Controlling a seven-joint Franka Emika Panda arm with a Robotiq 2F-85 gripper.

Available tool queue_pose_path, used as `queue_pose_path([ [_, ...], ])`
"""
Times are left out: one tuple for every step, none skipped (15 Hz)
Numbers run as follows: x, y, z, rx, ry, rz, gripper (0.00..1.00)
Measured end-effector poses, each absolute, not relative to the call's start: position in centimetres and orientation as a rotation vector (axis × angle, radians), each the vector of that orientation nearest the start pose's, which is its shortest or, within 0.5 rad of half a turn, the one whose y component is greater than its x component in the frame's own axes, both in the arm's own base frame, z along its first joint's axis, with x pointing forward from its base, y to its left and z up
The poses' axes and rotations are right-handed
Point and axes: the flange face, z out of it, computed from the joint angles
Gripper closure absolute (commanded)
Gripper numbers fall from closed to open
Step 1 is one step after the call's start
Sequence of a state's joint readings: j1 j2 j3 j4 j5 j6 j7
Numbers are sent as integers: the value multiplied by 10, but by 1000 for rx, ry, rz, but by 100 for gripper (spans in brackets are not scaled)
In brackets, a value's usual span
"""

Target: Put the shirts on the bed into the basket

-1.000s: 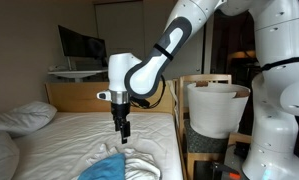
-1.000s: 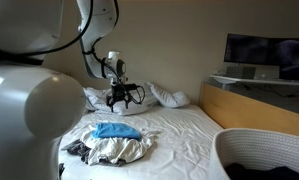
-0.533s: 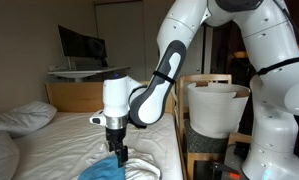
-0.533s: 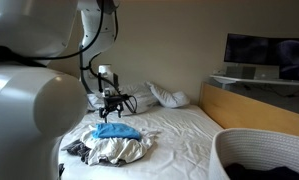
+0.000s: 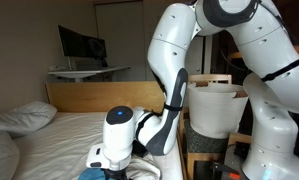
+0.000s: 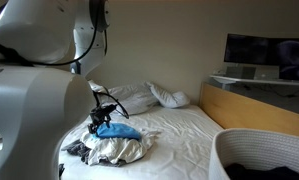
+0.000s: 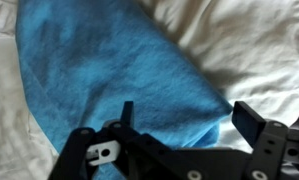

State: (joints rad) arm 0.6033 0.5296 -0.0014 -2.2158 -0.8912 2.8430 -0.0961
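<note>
A blue shirt (image 6: 119, 130) lies on top of a pile of white and dark shirts (image 6: 117, 150) on the bed (image 6: 184, 135). In the wrist view the blue shirt (image 7: 109, 70) fills most of the frame. My gripper (image 7: 189, 118) is open, its two fingers down at the shirt's edge with a fold of blue cloth between them. In both exterior views the gripper (image 6: 101, 118) (image 5: 111, 166) is low over the pile. The white basket (image 5: 215, 108) stands beside the bed, and its rim also shows in an exterior view (image 6: 261, 150).
Pillows (image 6: 154, 96) lie at the head of the bed, with another one (image 5: 24, 116) near the wooden headboard (image 5: 89, 95). A desk with a monitor (image 5: 81, 45) stands behind it. A wooden frame (image 5: 204, 150) holds the basket.
The arm has come down from above the bed onto the clothes pile. The gripper, high over the blue shirt before, is now at the shirt, still open.
</note>
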Motion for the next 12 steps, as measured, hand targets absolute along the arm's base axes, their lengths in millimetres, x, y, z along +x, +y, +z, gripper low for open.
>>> queue_pose_path([
  [415,339,127,-2418,-2420,-273,0],
  [413,341,119,-2406,-2473,-279,0],
  [412,343,111,-2393,-2521,-285,0],
  [411,343,104,-2384,-2561,-288,0],
  [411,343,96,-2373,-2601,-291,0],
  [412,342,90,-2363,-2636,-295,0],
  [411,341,84,-2350,-2672,-299,0],
  [411,341,81,-2337,-2708,-312,0],
  [412,339,78,-2327,-2740,-329,25],
  [413,338,77,-2327,-2761,-355,26],
  [414,338,77,-2343,-2763,-391,33],
  [416,338,77,-2362,-2756,-426,39],
])
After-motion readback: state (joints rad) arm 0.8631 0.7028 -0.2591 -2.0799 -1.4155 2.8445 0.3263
